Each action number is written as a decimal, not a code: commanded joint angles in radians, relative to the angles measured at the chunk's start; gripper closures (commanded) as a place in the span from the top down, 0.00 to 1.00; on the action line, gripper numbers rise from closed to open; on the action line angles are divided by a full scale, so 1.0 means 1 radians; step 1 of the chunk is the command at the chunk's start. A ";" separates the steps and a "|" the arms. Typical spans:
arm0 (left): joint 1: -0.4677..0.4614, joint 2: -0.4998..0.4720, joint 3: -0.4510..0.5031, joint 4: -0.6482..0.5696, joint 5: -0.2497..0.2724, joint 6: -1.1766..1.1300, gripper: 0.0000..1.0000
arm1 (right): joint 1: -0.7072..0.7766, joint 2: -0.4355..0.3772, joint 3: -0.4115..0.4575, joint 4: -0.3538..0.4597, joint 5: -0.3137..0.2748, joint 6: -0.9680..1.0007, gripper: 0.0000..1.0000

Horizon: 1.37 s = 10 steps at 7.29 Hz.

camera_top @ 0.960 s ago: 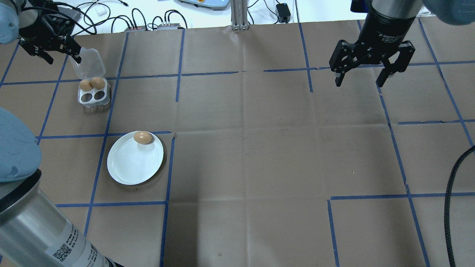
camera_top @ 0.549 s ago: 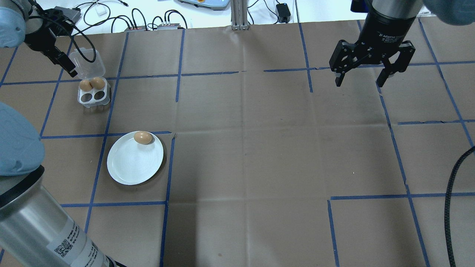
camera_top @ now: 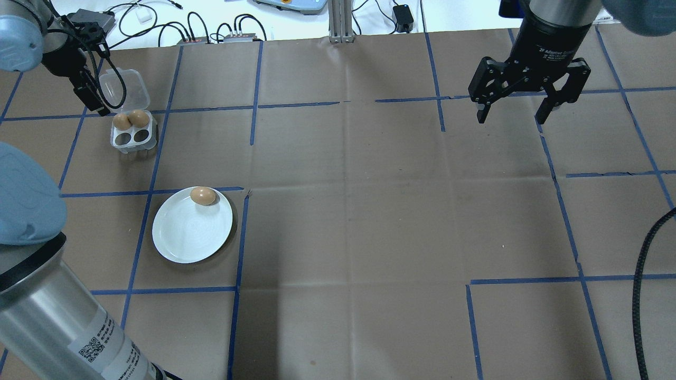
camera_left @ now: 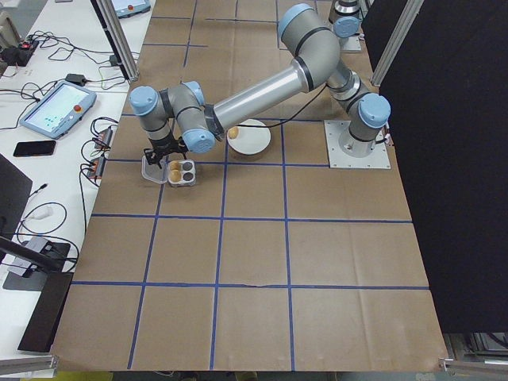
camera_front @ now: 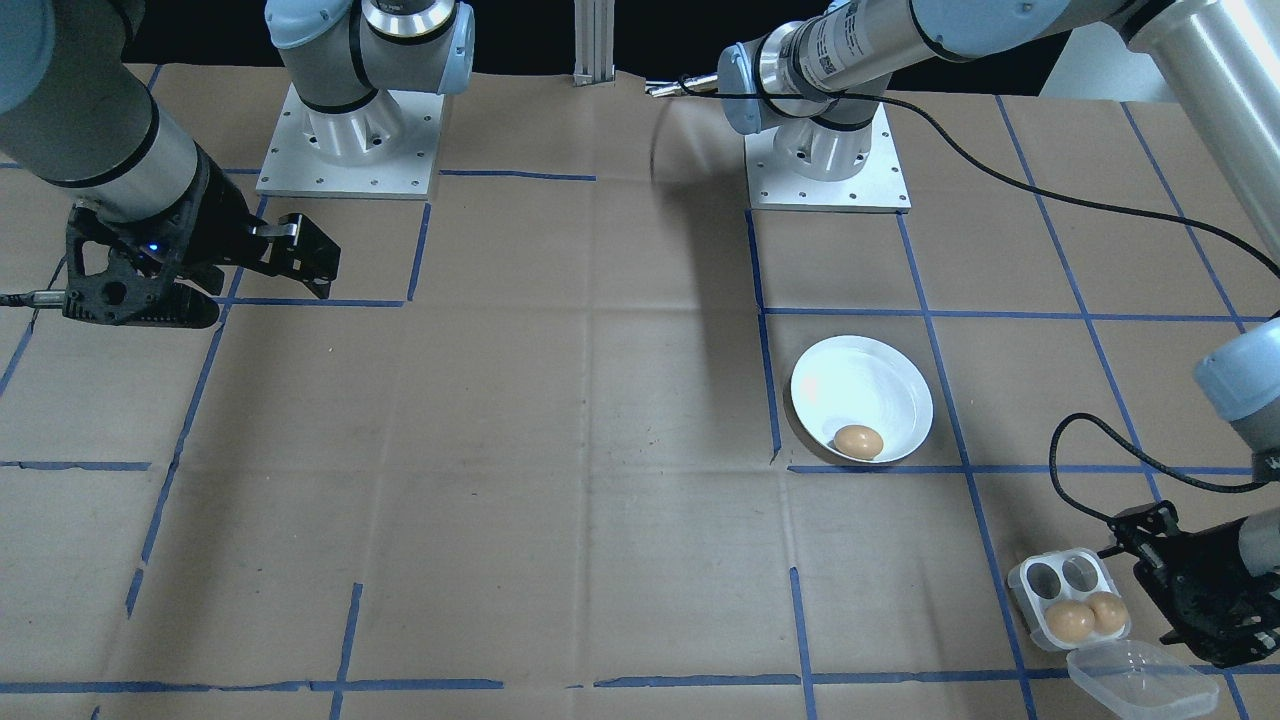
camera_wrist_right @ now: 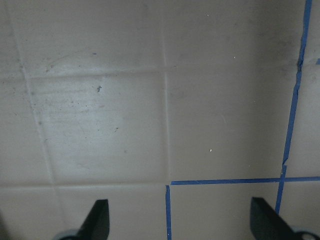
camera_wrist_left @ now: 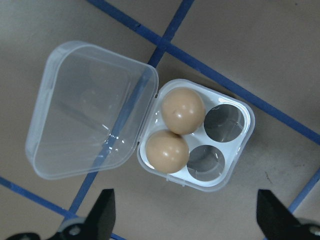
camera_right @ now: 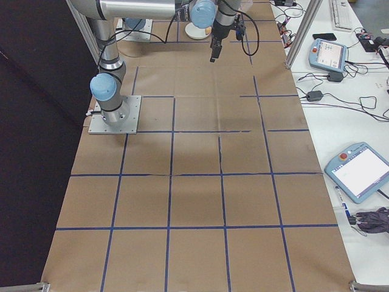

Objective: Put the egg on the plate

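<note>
A white plate (camera_top: 185, 237) lies left of centre with one brown egg (camera_top: 203, 196) resting at its far rim. Behind it sits a small white egg tray (camera_top: 133, 138) holding two eggs (camera_wrist_left: 175, 130) and two empty holes, its clear lid (camera_wrist_left: 85, 115) folded open. My left gripper (camera_top: 95, 100) hovers open just beside and above the tray, and its fingertips (camera_wrist_left: 105, 215) frame the tray from above with nothing between them. Far off over bare table at the back right, my right gripper (camera_top: 515, 108) hangs open and empty.
Brown paper with blue tape lines covers the table (camera_top: 348, 211). Cables and small boxes (camera_top: 211, 31) lie past the far edge. A black cable (camera_top: 641, 295) runs along the right side. The left arm's large link (camera_top: 47, 306) fills the near left corner.
My left gripper has turned at the wrist and shifted down toward the egg tray. The right arm, the plate and the eggs have not moved.
</note>
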 commanded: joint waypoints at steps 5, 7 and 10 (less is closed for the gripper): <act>0.001 -0.025 -0.117 0.197 0.008 0.030 0.99 | 0.000 0.000 0.000 0.000 0.001 0.000 1.00; 0.006 -0.025 -0.126 0.207 0.011 0.030 0.96 | 0.000 0.001 0.000 0.000 -0.001 0.000 1.00; 0.009 -0.030 -0.126 0.212 0.029 0.026 0.91 | 0.000 0.000 0.000 0.000 0.001 0.000 1.00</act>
